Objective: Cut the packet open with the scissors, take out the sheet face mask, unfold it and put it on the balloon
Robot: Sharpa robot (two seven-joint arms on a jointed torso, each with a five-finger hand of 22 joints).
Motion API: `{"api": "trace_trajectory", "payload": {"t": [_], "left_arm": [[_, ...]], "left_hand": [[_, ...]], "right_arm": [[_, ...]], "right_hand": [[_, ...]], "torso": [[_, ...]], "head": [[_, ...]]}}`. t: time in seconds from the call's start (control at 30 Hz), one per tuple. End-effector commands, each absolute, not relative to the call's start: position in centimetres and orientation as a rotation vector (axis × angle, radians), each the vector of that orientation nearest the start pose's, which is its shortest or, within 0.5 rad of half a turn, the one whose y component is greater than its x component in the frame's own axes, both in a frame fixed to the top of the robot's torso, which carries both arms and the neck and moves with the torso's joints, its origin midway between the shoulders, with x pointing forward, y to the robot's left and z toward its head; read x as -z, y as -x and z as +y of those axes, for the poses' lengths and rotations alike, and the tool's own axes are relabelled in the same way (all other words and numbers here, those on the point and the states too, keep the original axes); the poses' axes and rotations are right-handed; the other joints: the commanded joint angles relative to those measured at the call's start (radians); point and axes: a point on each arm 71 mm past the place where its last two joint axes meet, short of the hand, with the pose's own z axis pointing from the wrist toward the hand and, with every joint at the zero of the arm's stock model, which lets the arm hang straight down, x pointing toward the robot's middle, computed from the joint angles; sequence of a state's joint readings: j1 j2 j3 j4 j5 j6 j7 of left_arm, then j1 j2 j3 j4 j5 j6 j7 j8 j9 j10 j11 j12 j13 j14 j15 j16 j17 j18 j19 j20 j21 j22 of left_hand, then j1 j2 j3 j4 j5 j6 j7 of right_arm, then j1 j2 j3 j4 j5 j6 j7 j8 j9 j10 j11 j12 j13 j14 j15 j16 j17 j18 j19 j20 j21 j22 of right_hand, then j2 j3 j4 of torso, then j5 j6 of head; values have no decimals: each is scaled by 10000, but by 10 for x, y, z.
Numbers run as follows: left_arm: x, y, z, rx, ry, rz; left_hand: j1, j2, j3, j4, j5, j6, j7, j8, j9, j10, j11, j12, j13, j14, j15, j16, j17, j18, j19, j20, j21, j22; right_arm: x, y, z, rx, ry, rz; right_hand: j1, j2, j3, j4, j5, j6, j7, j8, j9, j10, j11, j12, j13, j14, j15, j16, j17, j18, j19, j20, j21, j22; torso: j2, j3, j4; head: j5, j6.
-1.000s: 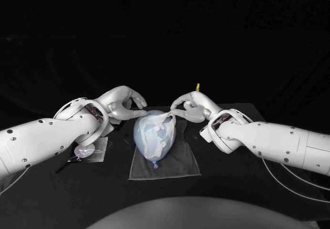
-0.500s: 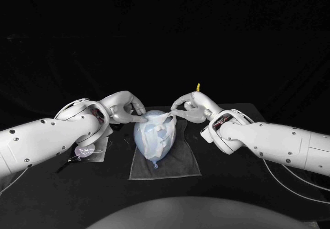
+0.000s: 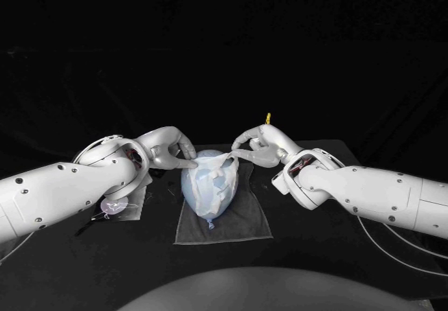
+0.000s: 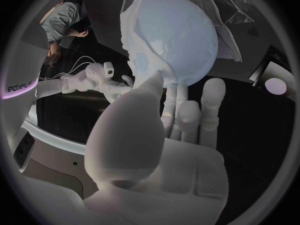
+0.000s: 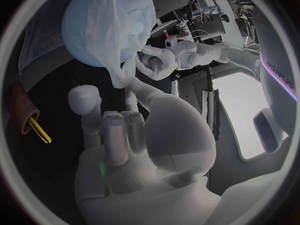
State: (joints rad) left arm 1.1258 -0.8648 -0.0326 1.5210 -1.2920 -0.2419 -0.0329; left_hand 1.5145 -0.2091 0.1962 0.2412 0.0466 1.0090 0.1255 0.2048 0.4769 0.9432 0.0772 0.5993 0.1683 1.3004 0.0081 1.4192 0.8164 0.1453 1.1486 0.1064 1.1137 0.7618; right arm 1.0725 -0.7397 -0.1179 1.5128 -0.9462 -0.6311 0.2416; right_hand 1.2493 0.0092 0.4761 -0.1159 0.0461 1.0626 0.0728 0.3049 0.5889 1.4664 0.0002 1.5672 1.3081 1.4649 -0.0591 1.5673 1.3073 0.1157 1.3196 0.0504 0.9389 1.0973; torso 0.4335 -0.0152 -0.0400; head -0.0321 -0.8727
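At centre desk [image 3: 140, 253] in the head view, the balloon [image 3: 207, 194] lies on a dark grey cloth [image 3: 228, 227], the sheet face mask [image 3: 219, 172] draped over it. The left hand [image 3: 168, 150] is at its 10 o'clock and the right hand [image 3: 257, 146] at 1 o'clock. Left wrist view — thumb touches the mask's edge. Right wrist view — fingertips pinch a hanging mask fold.

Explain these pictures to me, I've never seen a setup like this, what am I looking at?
A two-armed robot works at a black table. One picture looks down from its head; the round ones come from cameras at each wrist. A pale balloon lies on a thin cloth, with a sheet face mask draped over it. The right robot hand pinches the mask's edge; the left robot hand touches its opposite side. The packet lies beside the left arm.
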Motion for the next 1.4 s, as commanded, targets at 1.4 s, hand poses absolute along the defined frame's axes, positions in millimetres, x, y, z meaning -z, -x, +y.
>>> {"api": "trace_trajectory", "payload": {"t": [1.4], "left_arm": [[212,-466,195,8885,-542,16484]], "left_hand": [[-13,-409,4954,-1368,39,1311,-180,346,817,3500,-466,-2769,-139,1008,-462,-75,1221,-177,900,-495,1123,1518]], "right_arm": [[247,-448,-154,-11090,-2491,15469]], "right_hand": [[6,60,113,-8,25,48,-37,67,286,1044,-47,36,2627,1059,-57,35,2635,168,34,-75,19,10]], "torso": [[3,-11,5]], "head": [[-2,1]]}}
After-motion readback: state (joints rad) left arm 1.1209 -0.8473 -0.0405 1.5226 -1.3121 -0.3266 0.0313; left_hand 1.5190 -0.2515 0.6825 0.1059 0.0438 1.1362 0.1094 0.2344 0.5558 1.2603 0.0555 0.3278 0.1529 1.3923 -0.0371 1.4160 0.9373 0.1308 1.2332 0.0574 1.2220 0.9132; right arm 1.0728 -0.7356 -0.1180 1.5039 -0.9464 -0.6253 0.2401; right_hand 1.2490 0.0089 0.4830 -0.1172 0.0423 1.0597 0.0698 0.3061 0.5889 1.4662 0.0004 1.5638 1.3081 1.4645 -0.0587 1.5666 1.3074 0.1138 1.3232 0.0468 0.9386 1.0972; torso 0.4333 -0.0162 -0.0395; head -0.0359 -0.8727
